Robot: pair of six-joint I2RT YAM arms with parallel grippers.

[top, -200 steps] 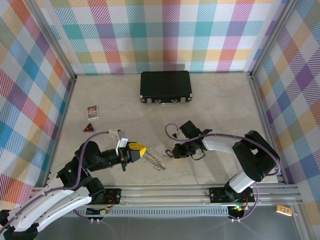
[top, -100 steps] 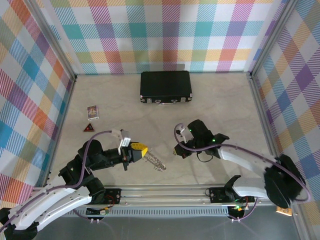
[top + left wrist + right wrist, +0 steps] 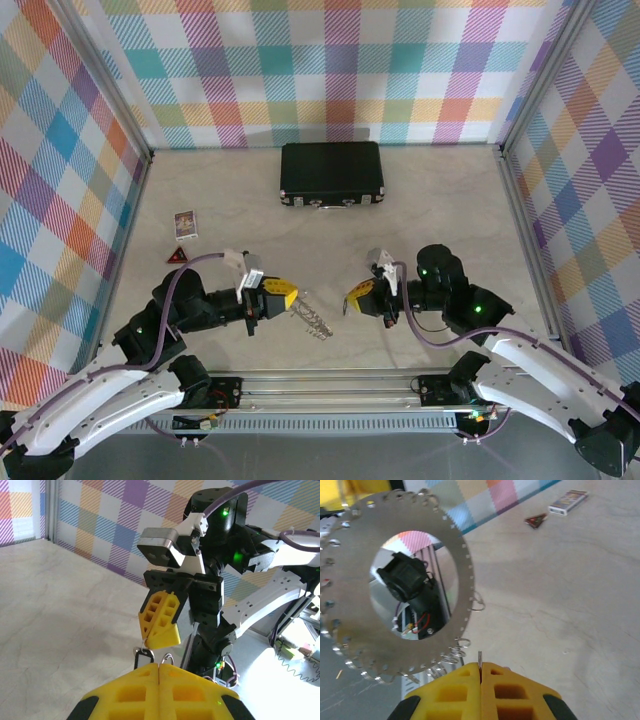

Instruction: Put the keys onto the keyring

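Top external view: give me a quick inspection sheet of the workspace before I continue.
Surface: pale tabletop, mostly bare.
Job's things: keyring held by the left gripper; a key, small and dark, at the right gripper tips.
Clutter: black case at the back; small box and red triangle at left.
Grippers: left shut on the keyring; right shut, apparently pinching a key.
Cables: purple cables loop along both arms.
Surroundings: checked walls on a metal frame.
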